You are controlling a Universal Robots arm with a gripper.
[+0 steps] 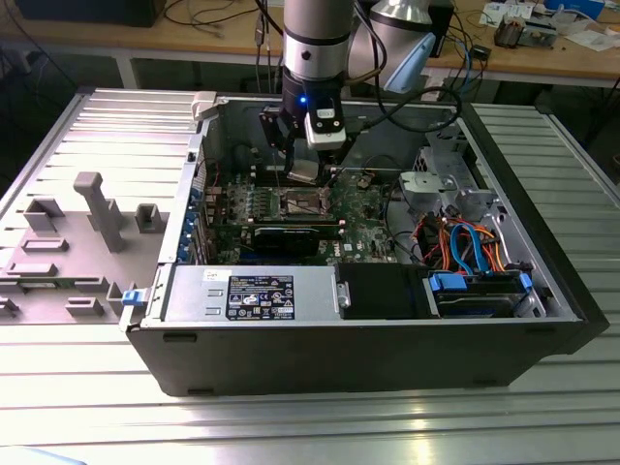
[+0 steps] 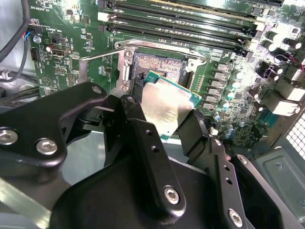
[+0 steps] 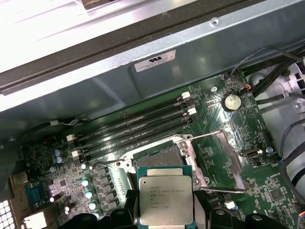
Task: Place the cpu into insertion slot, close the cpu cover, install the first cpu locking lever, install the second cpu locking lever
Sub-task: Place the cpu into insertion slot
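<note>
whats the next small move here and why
Probably ease the cpu down toward the insertion slot, checking alignment: the gripper holds it by two edges above the open socket, whose contact field is uncovered, and it is not seated yet.

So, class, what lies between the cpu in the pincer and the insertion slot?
Nothing: in both wrist views the cpu hangs over the insertion slot with only air between.

Ribbed metal table (image 1: 310, 426); wooden workbench (image 1: 194, 41) with cables (image 1: 189, 14) behind.
</note>
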